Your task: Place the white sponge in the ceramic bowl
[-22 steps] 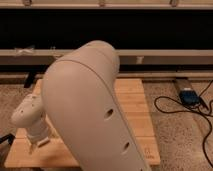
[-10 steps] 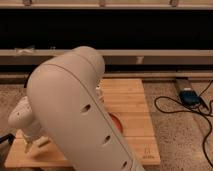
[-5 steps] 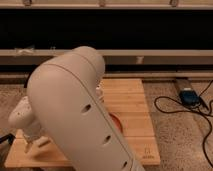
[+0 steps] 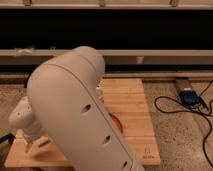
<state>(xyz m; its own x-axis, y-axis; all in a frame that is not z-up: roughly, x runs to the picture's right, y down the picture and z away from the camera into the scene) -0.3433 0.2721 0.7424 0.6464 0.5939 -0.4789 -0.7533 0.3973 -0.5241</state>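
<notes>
My arm's large white link (image 4: 75,115) fills the middle of the camera view and hides most of the wooden board (image 4: 131,97). A sliver of the glossy orange-brown ceramic bowl (image 4: 116,123) shows at the link's right edge, on the board. The gripper (image 4: 34,142) hangs low over the board's front left corner, at the end of the white wrist (image 4: 22,117). The white sponge is hidden or out of view.
A blue device (image 4: 189,96) and black cables (image 4: 170,107) lie on the speckled floor to the right of the board. A dark shelf unit with a pale rail (image 4: 150,53) runs along the back.
Since the oldest frame the big arm link has swung left and lower, uncovering the bowl's edge. Over the last second nothing has visibly moved.
</notes>
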